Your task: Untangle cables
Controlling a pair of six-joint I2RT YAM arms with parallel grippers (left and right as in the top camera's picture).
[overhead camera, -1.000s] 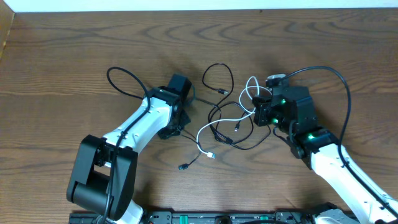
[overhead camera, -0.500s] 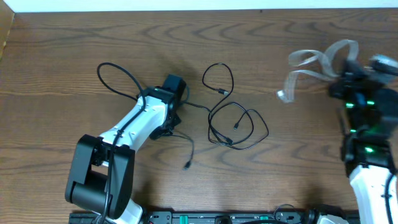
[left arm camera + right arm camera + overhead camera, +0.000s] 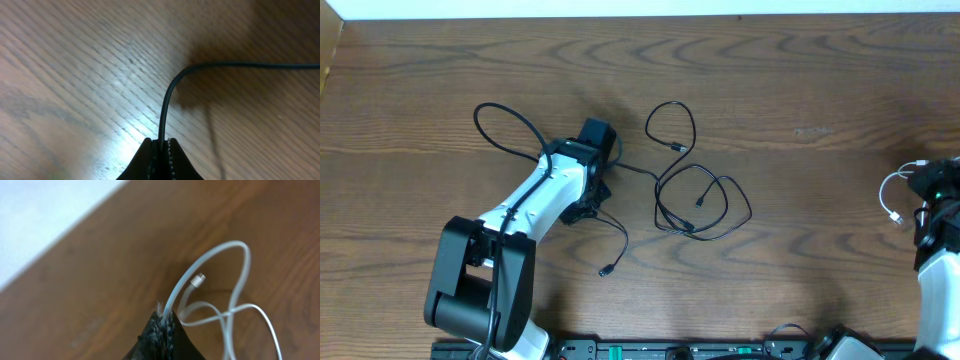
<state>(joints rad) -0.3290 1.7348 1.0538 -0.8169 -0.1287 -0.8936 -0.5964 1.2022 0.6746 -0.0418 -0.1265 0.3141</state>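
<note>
table: brown wood grain (image 3: 800,80), both arms reaching in from the near edge
left arm wire: thick black loop (image 3: 496,104) arching in the air above the left arm, running back into the arm
left arm: white links with black joints (image 3: 535,200), angled up and right from its base at the lower left
left gripper: (image 3: 161,144) fingers pressed together, pinching the black cable between the tips, low over the wood
black cable: (image 3: 689,228) thin cord at the table centre; one small loop toward the far side, two wider overlapping loops below it; a strand runs left from the loops to the left gripper; in the left wrist view rises from the fingertips, then bends right across the wood
black cable plug end: (image 3: 606,270) lying on the table below the left gripper, on a short curved tail, clear of the loops
second plug: small end (image 3: 677,148) at the base of the upper loop
white cable: (image 3: 892,195) at the far right edge of the table, well apart from the black cable, not touching it; bunched in loose loops beside the right arm
white plug: (image 3: 199,278) hanging free just beside the gripped strand
right gripper: (image 3: 162,317) fingers clamped tight on a white cable strand, at the far right of the table
</note>
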